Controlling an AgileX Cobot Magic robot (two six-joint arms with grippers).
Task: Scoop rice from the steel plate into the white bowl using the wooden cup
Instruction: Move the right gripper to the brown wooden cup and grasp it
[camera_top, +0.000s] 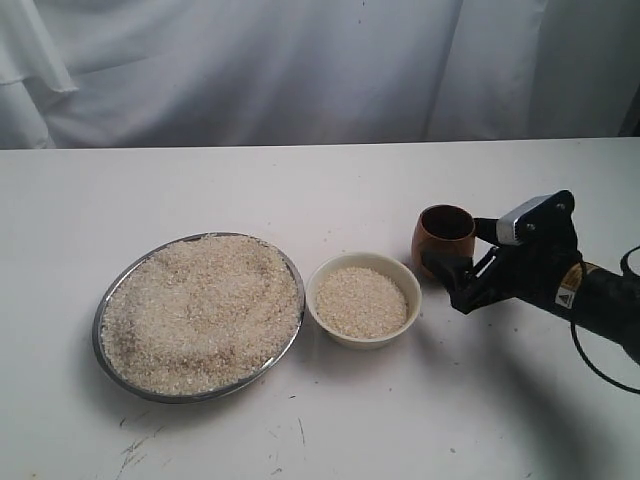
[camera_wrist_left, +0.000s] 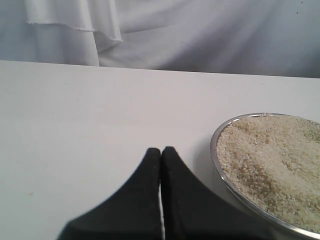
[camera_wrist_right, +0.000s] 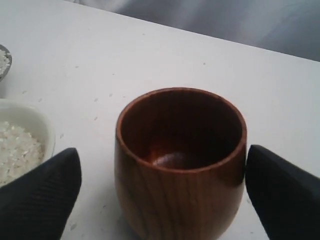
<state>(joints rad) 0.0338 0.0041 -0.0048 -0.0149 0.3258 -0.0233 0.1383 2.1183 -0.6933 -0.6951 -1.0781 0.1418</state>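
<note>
Tipping looks the risk, since the right gripper's (camera_wrist_right: 161, 185) jaws stand wide about the cup (camera_top: 445, 235), upright on the table (camera_top: 300, 190) beside the bowl (camera_top: 365, 258), and uneven closing on its glossy, barrel-round wood could shove it over, while the left gripper (camera_wrist_left: 161, 155) sits pinched shut by the shiny plate (camera_wrist_left: 220, 165) of grainy rice (camera_top: 200, 310).

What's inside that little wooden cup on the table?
Nothing visible: the wooden cup looks empty, its glossy brown bottom bare. Its nearest inner wall is hidden behind its own rim.
</note>
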